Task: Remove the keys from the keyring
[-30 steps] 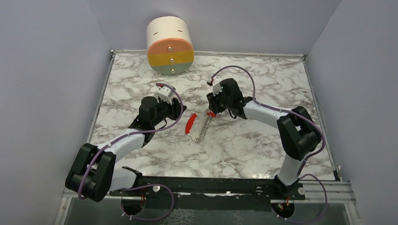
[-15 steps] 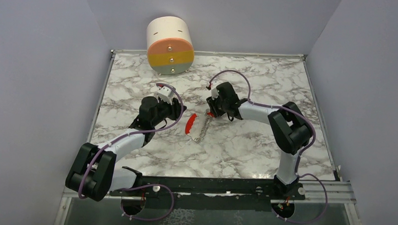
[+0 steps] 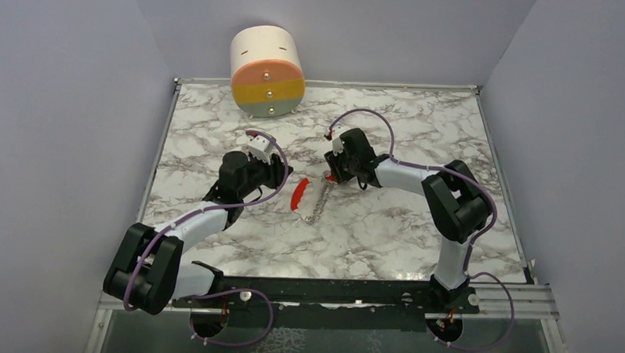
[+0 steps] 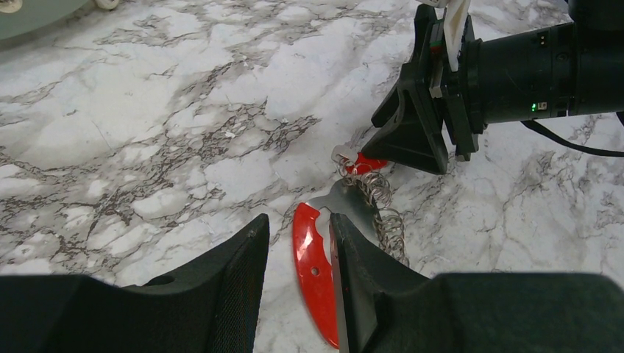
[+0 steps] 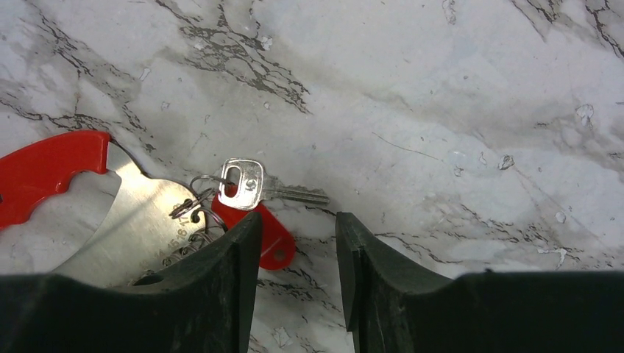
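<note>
The key bunch lies on the marble table (image 3: 386, 226): a red-handled steel tool (image 3: 298, 196), a coil of wire rings (image 3: 318, 204), a red tag (image 3: 331, 178) and a silver key. In the left wrist view my left gripper (image 4: 298, 235) is open and hovers well above the table, clear of the red handle (image 4: 313, 272); neither finger touches it. In the right wrist view my right gripper (image 5: 296, 224) is open, low over the table, just short of the silver key (image 5: 254, 184) and beside the red tag (image 5: 268, 232). The key hangs on a thin ring (image 5: 199, 198) by the steel blade (image 5: 147, 220).
A round cream container (image 3: 267, 73) with orange, yellow and grey bands stands at the back left edge. Grey walls enclose the table on three sides. The two grippers face each other closely across the key bunch.
My right arm has folded and its gripper has shifted slightly left and lower, towards the red tag. The left gripper and the key bunch have barely moved.
</note>
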Robot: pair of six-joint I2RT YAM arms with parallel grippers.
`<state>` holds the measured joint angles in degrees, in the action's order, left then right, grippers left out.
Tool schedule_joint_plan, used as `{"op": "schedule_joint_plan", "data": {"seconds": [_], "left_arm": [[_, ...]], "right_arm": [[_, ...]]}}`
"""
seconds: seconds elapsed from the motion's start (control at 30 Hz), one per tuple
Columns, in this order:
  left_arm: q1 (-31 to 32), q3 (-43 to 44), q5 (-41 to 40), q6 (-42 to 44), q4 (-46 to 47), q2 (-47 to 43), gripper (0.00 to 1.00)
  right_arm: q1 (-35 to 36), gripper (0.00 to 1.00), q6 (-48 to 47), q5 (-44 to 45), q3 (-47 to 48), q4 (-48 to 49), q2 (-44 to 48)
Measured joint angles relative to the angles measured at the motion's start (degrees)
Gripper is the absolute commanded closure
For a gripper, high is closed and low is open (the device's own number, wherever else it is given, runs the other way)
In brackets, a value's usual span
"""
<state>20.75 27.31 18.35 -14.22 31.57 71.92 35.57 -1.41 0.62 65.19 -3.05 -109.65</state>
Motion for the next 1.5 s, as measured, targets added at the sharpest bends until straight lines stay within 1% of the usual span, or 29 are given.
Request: {"op": "schedule_joint_plan", "data": {"seconds": [0.3,0.8,1.2,1.5], "left_arm": [[0.0,0.0,0.0,0.0,0.0,0.0,0.62],[0.0,0.0,0.0,0.0,0.0,-0.5,0.62],[0.0,0.0,0.0,0.0,0.0,-1.1,0.62],[0.0,0.0,0.0,0.0,0.0,-1.1,0.62]], "right_arm": [[0.7,0.56,-0.2,-0.5,-1.8,-0.2,2.7],[1.1,0.56,-0.3,-1.1,-2.2,-0.2,2.7],[1.3,0.55,-0.5,-1.6,-1.7,0.1,0.7],[2.1,0.54,-1.6,-1.6,2.4,0.0,-2.5]]}}
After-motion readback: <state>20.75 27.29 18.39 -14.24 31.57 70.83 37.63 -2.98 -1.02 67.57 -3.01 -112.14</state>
